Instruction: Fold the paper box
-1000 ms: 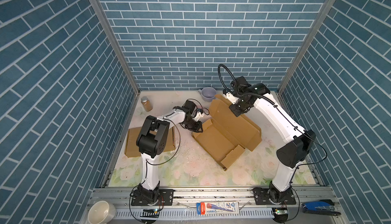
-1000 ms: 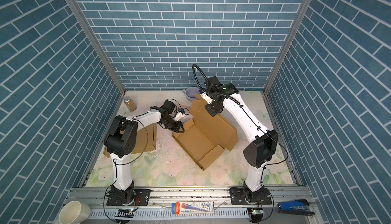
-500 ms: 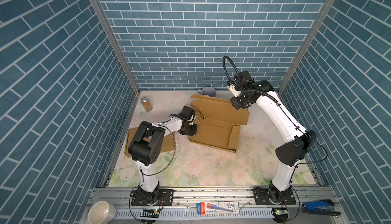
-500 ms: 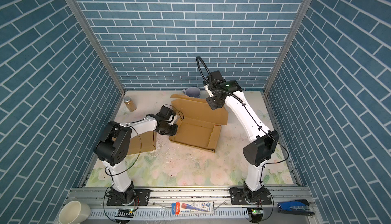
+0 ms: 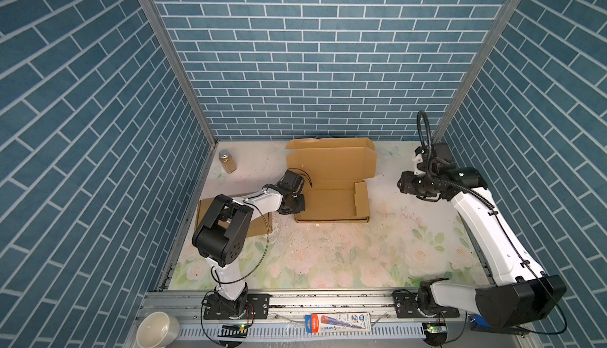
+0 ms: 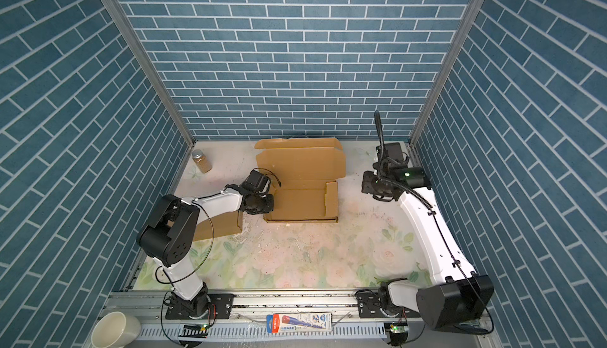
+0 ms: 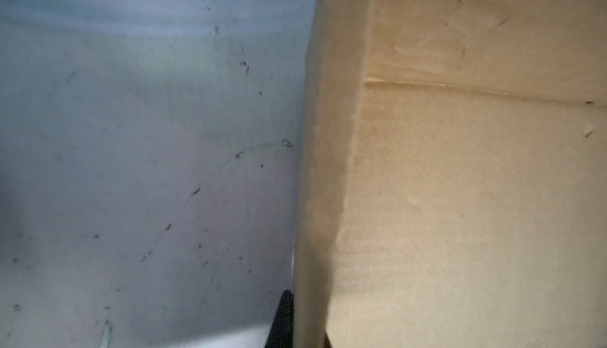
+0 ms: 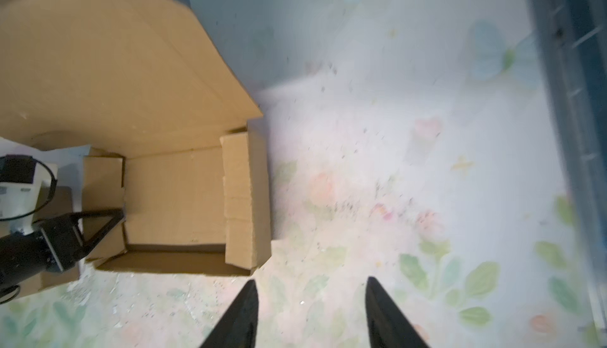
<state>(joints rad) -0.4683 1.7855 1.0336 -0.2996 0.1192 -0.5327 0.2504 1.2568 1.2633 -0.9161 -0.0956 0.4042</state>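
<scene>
Left fingers: pinching the paper box side wall, centre-left, anchoring it upright.
Right fingers: spread, hovering centre-right over worktop, holding nothing.

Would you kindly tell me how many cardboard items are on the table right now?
2. The open paper box sits mid-table toward the back, left gripper pinching its side flap; another cardboard piece lies at the left edge, partly hidden under the left arm.

Looks like a lab robot booth: brick-print walls around a flowered tabletop, left arm and right arm bolted to a metal rail.
</scene>
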